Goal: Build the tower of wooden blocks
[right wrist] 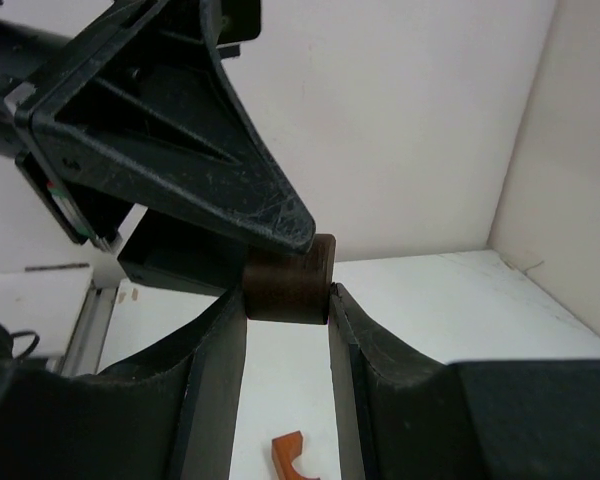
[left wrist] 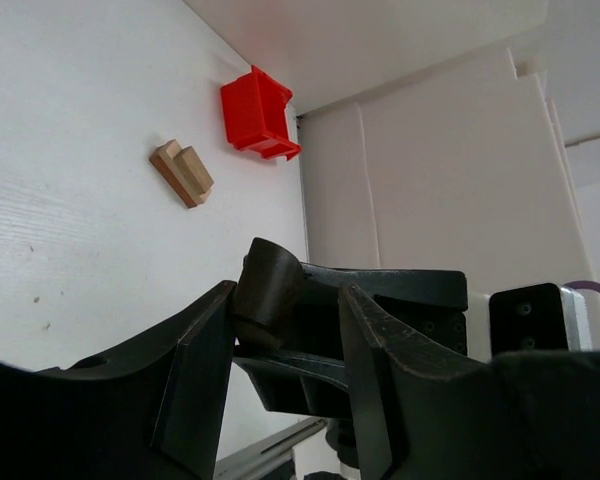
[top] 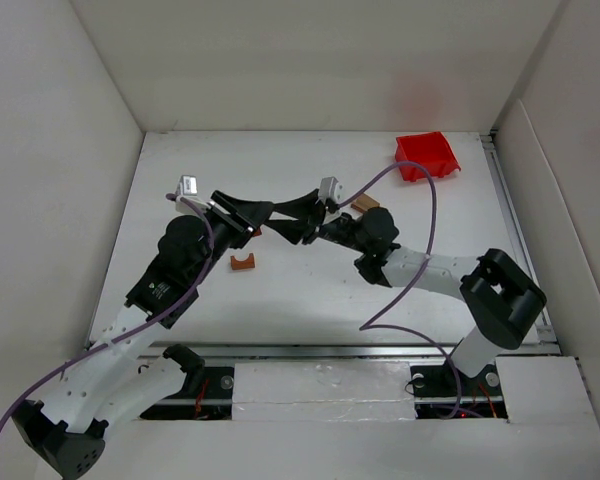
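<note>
A dark brown wooden cylinder is held off the table between the fingertips of my right gripper, which is shut on it. My left gripper meets it nose to nose at the table's middle. Its jaws stand apart around the cylinder, and only one finger touches it. In the top view the left gripper hides the cylinder. An orange arch block lies on the table below the grippers and shows in the right wrist view. Two tan blocks lie together further back.
A red plastic bin stands at the back right corner, also in the left wrist view. White walls close the table on the left, back and right. A purple cable loops over the right arm.
</note>
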`<state>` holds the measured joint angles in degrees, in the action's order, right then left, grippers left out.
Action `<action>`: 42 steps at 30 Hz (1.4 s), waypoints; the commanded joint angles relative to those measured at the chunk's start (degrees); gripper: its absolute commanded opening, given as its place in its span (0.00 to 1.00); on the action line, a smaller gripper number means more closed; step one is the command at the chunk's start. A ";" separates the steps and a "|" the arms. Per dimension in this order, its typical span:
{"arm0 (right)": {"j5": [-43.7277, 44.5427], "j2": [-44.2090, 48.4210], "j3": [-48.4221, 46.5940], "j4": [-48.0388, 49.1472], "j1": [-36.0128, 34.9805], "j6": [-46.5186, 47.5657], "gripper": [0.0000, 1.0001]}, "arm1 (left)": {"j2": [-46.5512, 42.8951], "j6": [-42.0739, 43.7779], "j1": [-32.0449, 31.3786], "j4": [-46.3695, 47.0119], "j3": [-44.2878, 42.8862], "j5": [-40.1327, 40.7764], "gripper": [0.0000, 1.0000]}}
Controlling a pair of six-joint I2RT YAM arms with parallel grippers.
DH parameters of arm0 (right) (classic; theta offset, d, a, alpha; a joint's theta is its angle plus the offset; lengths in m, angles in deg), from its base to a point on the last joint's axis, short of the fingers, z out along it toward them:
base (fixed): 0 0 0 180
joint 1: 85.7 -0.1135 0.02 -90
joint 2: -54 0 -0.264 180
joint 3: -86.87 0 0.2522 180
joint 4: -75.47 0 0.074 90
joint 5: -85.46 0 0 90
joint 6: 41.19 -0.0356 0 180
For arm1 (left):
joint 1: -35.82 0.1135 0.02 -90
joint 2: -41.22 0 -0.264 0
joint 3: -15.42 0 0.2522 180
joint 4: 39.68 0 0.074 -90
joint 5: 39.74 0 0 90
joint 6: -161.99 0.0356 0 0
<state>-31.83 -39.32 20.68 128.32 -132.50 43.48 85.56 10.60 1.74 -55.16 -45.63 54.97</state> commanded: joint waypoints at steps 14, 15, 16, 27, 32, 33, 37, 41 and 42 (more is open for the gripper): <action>-25.17 5.78 -6.64 -23.10 6.38 14.19 0.04 | -0.04 5.57 -0.37 -0.40 -2.46 -4.27 0.18; -25.70 5.69 -7.07 -24.06 6.90 14.55 0.04 | 0.05 5.66 -0.37 -0.39 -2.28 -6.36 0.17; -26.14 5.78 -7.51 -25.64 6.90 15.59 0.04 | 0.57 5.84 -0.37 -0.13 -2.37 -6.64 0.11; -16.94 10.95 -4.36 -27.50 5.23 19.03 1.00 | 2.86 6.72 -0.37 0.31 -2.46 -9.28 0.00; -9.45 14.92 -0.84 -27.85 4.00 20.53 1.00 | 2.42 6.72 -0.37 -0.66 -2.63 -8.49 0.00; -10.15 15.18 -0.92 -28.46 4.00 21.05 0.99 | 2.33 6.72 -0.37 -0.57 -2.46 -8.58 0.00; -12.35 14.22 -2.33 -30.39 4.00 20.53 0.74 | 2.68 6.54 -0.37 -0.83 -2.72 -8.58 0.00; -12.00 12.38 -3.03 -29.52 4.00 18.51 0.63 | 2.69 6.45 -0.37 -1.01 -2.99 -8.66 0.00; -12.09 11.85 -3.38 -29.69 4.00 17.90 0.63 | 2.51 6.54 -0.37 -1.01 -2.90 -8.67 0.00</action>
<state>-44.85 -26.62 19.37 98.18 -128.15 62.46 88.79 16.59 1.41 -58.04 -45.69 46.90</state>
